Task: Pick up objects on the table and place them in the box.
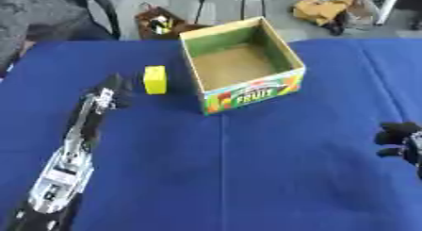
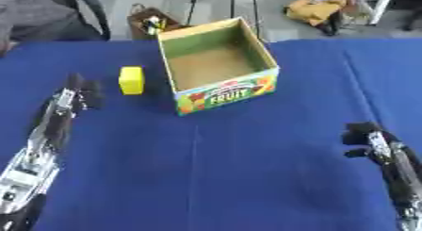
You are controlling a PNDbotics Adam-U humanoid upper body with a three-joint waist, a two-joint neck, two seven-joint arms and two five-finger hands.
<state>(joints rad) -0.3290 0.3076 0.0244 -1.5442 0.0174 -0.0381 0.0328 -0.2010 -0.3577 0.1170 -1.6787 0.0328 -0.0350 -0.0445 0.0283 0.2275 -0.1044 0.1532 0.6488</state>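
Small yellow block point(image 1: 154, 79) looks light, rigid; pinch its long sides w/ left hand point(image 1: 115, 90), finger state unclear.

A small yellow block point(image 1: 154, 79) lies just left of the open, empty fruit-printed cardboard box point(image 1: 247, 95), apart.

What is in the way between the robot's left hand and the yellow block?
Nothing visible. The left hand sits just left of the yellow block with only bare blue tablecloth between them. The fruit box stands on the block's other side.
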